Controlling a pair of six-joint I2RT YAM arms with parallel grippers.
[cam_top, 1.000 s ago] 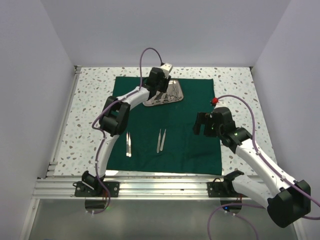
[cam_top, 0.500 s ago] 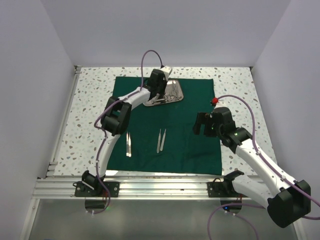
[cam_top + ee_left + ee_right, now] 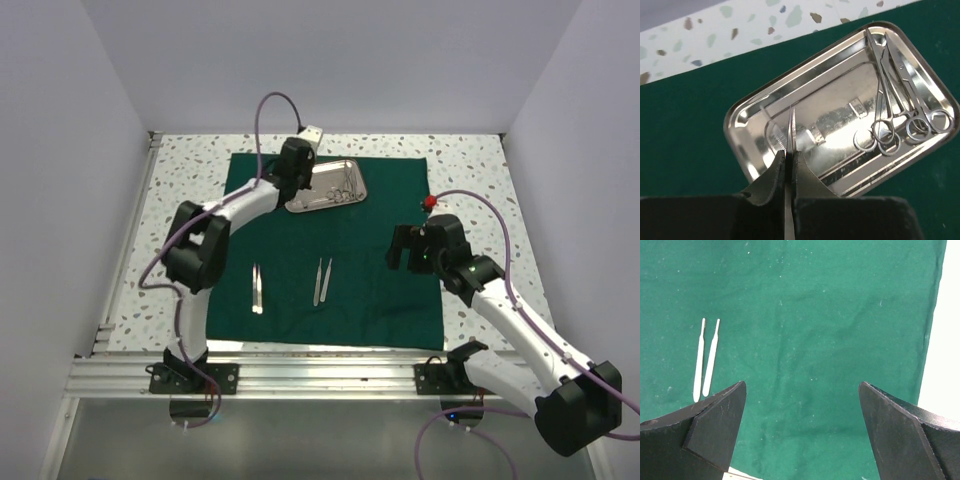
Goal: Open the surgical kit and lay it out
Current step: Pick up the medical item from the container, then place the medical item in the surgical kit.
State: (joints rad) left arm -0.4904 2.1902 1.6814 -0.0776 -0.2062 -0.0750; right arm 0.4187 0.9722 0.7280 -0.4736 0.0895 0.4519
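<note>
The dark green cloth (image 3: 340, 250) lies spread flat on the table. The steel tray (image 3: 355, 186) sits on its far part, with several scissor-like instruments (image 3: 895, 117) at the tray's right end. My left gripper (image 3: 296, 168) hovers over the tray's left end (image 3: 735, 130), shut on thin silver tweezers (image 3: 791, 127) whose tips stick out past the fingers. Two more tweezers (image 3: 257, 288) (image 3: 322, 281) lie on the cloth near the front. My right gripper (image 3: 404, 250) is open and empty above the cloth's right part (image 3: 815, 330), with two scalpel handles to its left.
The speckled table top (image 3: 180, 200) shows around the cloth. White walls close in the left, back and right. An aluminium rail (image 3: 320, 375) runs along the near edge. The cloth's right edge (image 3: 932, 330) is close to my right gripper.
My left arm has swung left and up, still over the tray's left end. The right arm has not moved.
</note>
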